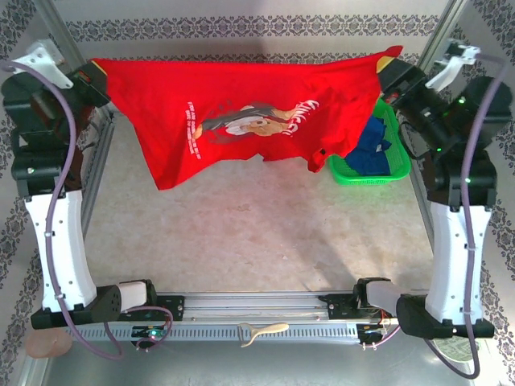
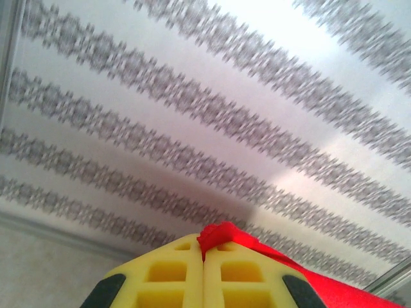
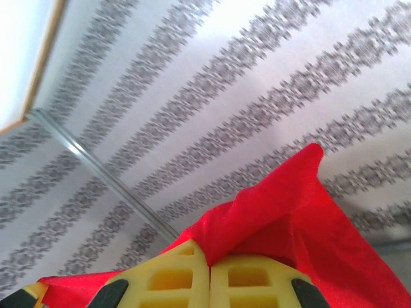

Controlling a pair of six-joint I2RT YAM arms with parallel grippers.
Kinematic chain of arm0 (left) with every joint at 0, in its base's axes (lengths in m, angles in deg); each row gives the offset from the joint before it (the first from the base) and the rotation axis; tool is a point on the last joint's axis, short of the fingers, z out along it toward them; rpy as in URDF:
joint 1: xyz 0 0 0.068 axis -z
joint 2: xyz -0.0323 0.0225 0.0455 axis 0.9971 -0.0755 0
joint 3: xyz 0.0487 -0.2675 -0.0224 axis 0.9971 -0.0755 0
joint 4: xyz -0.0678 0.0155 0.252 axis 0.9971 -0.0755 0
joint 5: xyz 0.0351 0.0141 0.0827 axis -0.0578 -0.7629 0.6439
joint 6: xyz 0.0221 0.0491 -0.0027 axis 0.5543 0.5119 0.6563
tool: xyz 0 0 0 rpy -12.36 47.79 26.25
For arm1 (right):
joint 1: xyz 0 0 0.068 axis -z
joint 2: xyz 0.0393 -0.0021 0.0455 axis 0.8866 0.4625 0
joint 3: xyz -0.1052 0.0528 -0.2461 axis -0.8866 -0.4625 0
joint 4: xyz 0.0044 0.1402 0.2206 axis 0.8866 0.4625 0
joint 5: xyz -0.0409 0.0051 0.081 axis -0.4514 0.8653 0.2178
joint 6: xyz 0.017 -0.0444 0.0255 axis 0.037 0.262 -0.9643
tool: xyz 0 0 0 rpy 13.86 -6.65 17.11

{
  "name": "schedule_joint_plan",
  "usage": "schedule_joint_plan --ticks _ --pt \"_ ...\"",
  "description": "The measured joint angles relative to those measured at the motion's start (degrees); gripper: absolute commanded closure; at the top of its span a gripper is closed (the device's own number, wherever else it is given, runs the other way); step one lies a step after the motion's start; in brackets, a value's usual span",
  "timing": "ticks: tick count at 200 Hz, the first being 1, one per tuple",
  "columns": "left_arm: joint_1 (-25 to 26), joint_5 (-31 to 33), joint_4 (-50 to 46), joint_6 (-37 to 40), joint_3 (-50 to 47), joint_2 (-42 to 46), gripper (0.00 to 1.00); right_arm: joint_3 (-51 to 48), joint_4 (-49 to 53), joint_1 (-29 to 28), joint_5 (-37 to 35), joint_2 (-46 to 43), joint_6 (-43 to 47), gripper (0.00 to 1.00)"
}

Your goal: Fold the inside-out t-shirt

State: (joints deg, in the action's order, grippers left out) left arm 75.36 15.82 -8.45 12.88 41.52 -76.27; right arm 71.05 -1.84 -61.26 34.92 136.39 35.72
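The bright red t-shirt (image 1: pixel 241 112) hangs stretched in the air across the back of the table, its faded print facing the top camera. My left gripper (image 1: pixel 95 80) is shut on the shirt's upper left corner, and a small red tuft (image 2: pixel 221 234) pokes out between its yellow fingers (image 2: pixel 170 273). At the upper right corner my right gripper (image 1: pixel 390 68) is shut on the cloth as well, with a large red fold (image 3: pixel 282 205) bulging over its yellow fingers (image 3: pixel 247 276). The lower hem dangles free above the tabletop.
A green basket (image 1: pixel 368 173) holding a blue garment (image 1: pixel 374 145) stands at the back right, partly behind the hanging shirt. Metal frame rails run along the table's sides. Patterned wallpaper lines the back wall (image 2: pixel 192 109).
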Motion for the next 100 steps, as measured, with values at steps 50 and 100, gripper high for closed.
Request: schedule_joint_plan --ticks 50,100 --pt "0.0 0.8 -0.2 -3.7 10.0 2.1 1.0 15.6 3.3 1.0 1.7 -0.7 -1.4 1.0" --pt "-0.2 1.6 0.9 -5.4 10.8 0.7 1.0 24.4 2.1 1.0 3.4 0.1 -2.9 1.0"
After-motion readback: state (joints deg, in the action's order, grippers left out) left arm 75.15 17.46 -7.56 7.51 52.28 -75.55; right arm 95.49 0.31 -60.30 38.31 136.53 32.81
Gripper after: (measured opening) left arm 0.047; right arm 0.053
